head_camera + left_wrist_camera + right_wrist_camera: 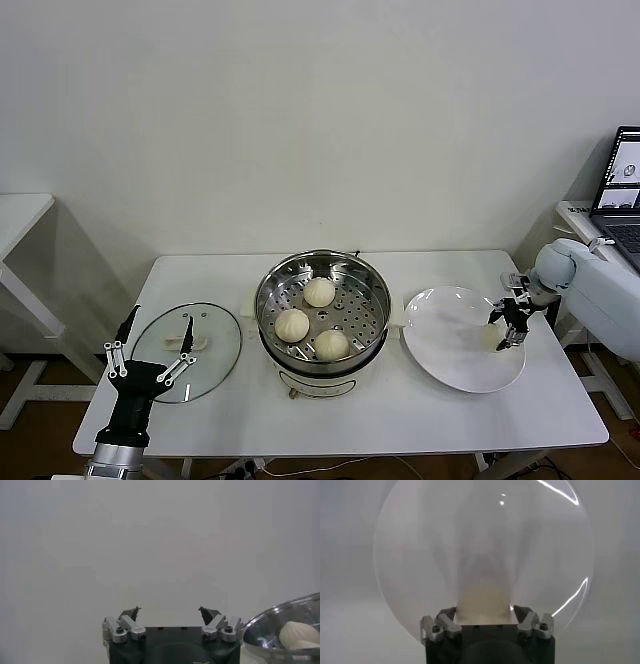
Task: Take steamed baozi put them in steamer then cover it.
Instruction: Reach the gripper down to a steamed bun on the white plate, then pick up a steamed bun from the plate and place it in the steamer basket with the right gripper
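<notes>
Baozi (491, 337) on the white plate (445, 345) sits between the right claw (507, 327) fingers, which are just closing on it; squeezing could dent it. Left claw (150, 358) waits wide.

The steamer (322, 310) stands at the middle of the table (340, 410), in the lower centre of the head view. Three steamed baozi (319, 291) lie on its tray. The cover (187, 350) lies flat on the table at lower left, with the left pincer (150, 350) above its near edge. A plate (450, 345) sits at lower right; a fourth bun (490, 337) rests on its right part, between the fingers of the right pincer (508, 327).
</notes>
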Available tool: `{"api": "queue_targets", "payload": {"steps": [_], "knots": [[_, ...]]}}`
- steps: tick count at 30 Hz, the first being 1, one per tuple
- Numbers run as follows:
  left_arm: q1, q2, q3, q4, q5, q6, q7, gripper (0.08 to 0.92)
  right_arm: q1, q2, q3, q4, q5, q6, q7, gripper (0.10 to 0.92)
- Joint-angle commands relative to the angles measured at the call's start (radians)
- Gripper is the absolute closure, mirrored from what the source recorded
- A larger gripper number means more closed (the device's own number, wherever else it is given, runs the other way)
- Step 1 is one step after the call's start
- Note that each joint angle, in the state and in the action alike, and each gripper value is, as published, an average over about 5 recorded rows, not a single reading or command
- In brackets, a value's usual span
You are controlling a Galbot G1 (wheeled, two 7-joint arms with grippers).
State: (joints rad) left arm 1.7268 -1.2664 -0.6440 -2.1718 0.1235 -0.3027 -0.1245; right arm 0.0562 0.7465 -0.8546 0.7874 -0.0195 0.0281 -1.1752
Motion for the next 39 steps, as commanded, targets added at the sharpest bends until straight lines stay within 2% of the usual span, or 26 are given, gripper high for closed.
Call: {"api": "queue_targets", "payload": {"steps": [1, 8, 14, 18, 27, 39], "knots": [[0.0, 0.001, 0.001, 0.003, 0.005, 0.0, -0.003, 0.177, 0.002, 0.005, -0.002, -0.001, -0.01, -0.005, 0.004, 0.359], [-0.009, 0.005, 0.003, 0.0, 0.002, 0.003, -0.003, 0.177, 0.191, 0.0, -0.095, 0.093, 0.039, -0.014, -0.086, 0.388], [-0.019, 0.01, 0.005, 0.0, -0.001, 0.006, -0.003, 0.177, 0.514, 0.063, -0.339, 0.22, 0.247, -0.056, -0.253, 0.389], [-0.022, 0.009, 0.007, -0.003, -0.002, 0.009, -0.004, 0.177, 0.689, 0.146, -0.468, 0.295, 0.38, -0.1, -0.292, 0.384], [-0.025, 0.007, 0.009, -0.004, -0.003, 0.012, -0.006, 0.177, 0.778, 0.323, -0.568, 0.415, 0.601, -0.193, -0.187, 0.373], [-0.031, 0.007, 0.003, 0.0, -0.014, 0.011, -0.009, 0.177, 0.696, 0.419, -0.623, 0.464, 0.587, -0.241, -0.077, 0.372]]}}
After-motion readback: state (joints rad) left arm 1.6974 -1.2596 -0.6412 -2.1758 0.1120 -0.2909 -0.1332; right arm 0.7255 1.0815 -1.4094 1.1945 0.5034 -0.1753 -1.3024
